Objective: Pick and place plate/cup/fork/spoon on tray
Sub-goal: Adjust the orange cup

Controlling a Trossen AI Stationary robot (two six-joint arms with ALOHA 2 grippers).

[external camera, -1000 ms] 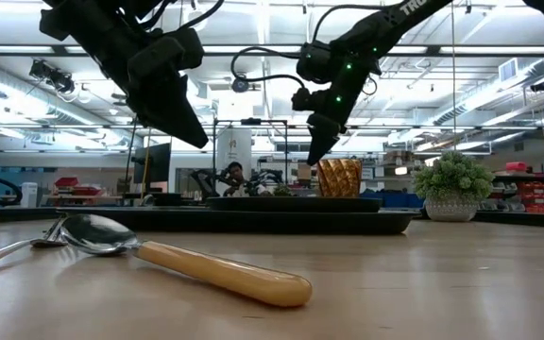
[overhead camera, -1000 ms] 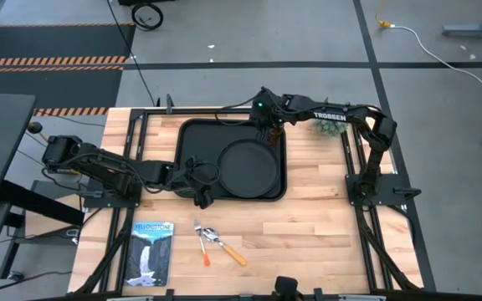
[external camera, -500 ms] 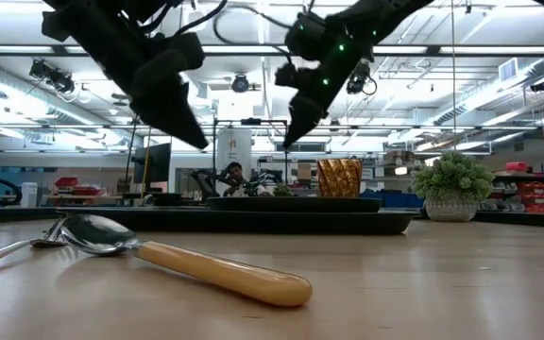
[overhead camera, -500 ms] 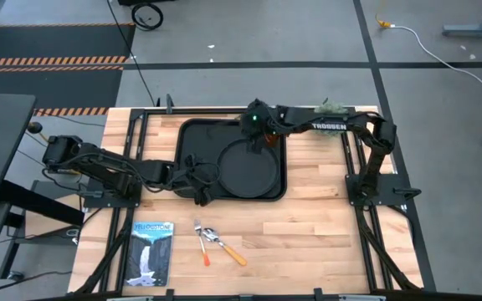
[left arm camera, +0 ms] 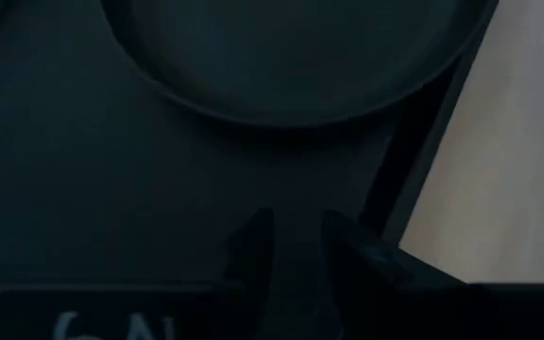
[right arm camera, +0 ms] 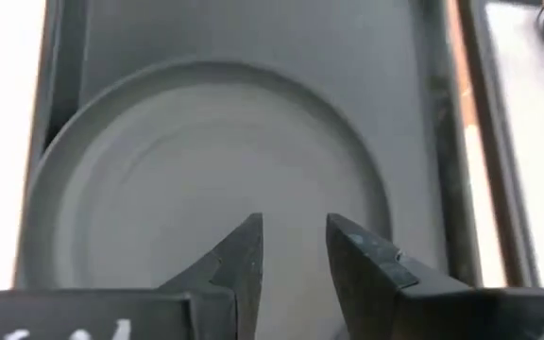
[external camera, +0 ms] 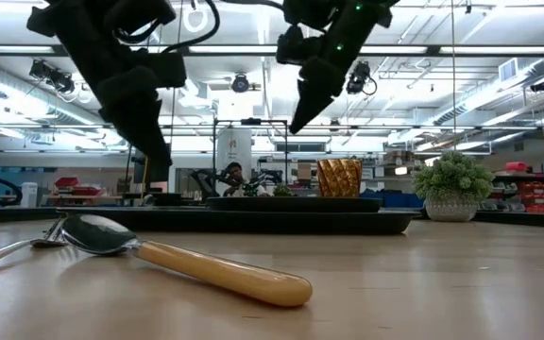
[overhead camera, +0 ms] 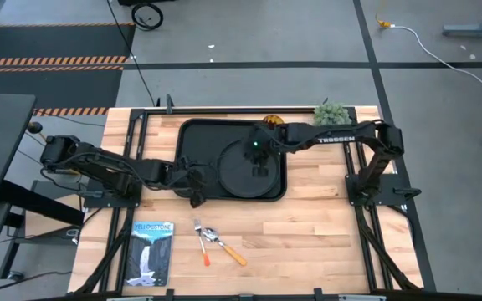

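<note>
Our right end effector [overhead camera: 258, 164] has swung away from the far corner of the large black rectangular tray [overhead camera: 192, 138] and now hangs above the round matte black plate [overhead camera: 239, 178], fingers parted by a narrow gap and holding nothing. Behind it, at the corner it left, the small amber ribbed cup [external camera: 339, 178] stands upright by itself; from the low view we cannot quite tell whether it sits on the tray floor or just past the rim, though it looks released. Directly beneath this end effector the plate lies flat inside the tray.

Our left end effector [overhead camera: 196, 199] hovers over the tray's near edge, beside the plate, fingers also slightly apart and empty.

Well beyond both, on the wooden surface [overhead camera: 308, 234], the red-orange-handled fork [overhead camera: 201, 246] and the yellow-orange-handled spoon [overhead camera: 224, 246] lie together, untouched. We judge those two remain.
</note>
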